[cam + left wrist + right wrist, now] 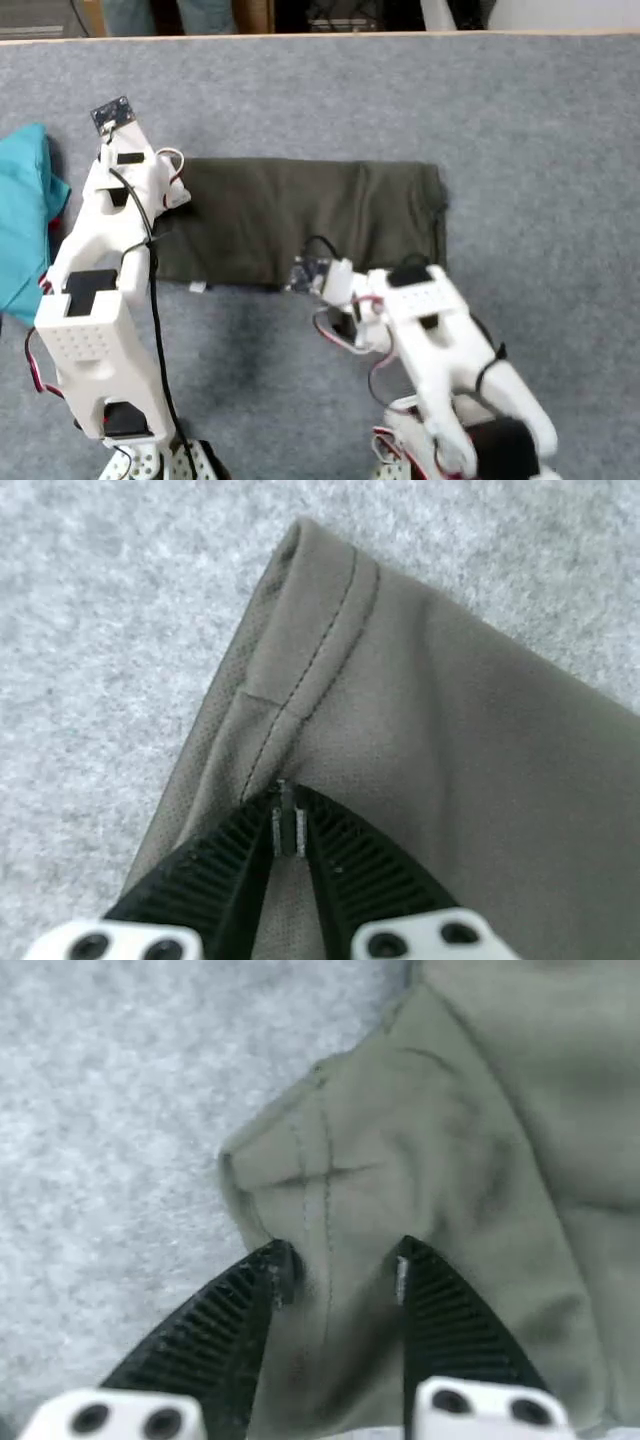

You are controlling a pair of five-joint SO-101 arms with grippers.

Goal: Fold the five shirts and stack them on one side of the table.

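The olive shirt (300,220) lies flat in the middle of the grey-covered table (540,120). It is folded into a long band running side to side, a little nearer the far edge than the near one.

The left gripper (288,825) is at the band's left end, its jaws pressed together on the cloth just inside a hemmed corner. From here that looks like a pinch taken so the end can be lifted and carried over.

The right gripper (340,1265) sits at the shirt's near edge, about three quarters of the way toward the right end. Its jaws stand apart, straddling a stitched fold of fabric without clamping it. My guess is it is placed there to take hold at the fold line or pin it, giving the left end something to bend around.

So the step in hand seems to be the crosswise fold of this one shirt, with the lengthwise fold already made.

A teal shirt (22,220) lies at the table's left edge, just beside the left arm and well apart from the right one. It looks folded, with something red under it, so I judge part of the task is done.

The left pinch is near the hem and narrow. If it lifts quickly, the cloth could slip out or drag the whole band askew.
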